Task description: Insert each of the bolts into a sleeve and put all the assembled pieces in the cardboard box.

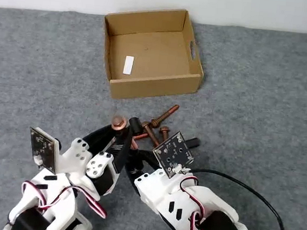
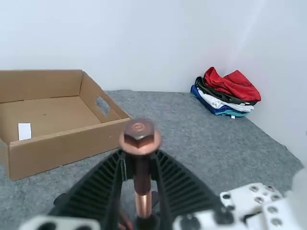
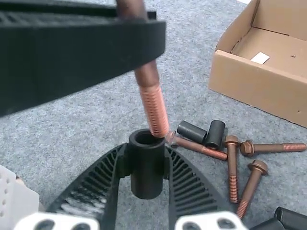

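My left gripper (image 2: 140, 165) is shut on a copper bolt (image 2: 139, 143), held head up. My right gripper (image 3: 145, 167) is shut on a black sleeve (image 3: 145, 163), held upright with its hole facing up. The bolt's threaded end (image 3: 154, 112) slants down to the sleeve's mouth, its tip at the rim. In the high view both grippers meet near the bolt head (image 1: 118, 123), in front of the cardboard box (image 1: 151, 52). Four loose bolts (image 3: 232, 167) and two loose sleeves (image 3: 192, 130) lie on the carpet beyond the held sleeve.
The open box holds a small white label (image 1: 128, 64). Another black sleeve (image 1: 192, 142) lies by the right arm's camera board. A pile of folded clothes (image 2: 224, 93) lies by the wall. A black cable (image 1: 244, 191) trails from the right arm.
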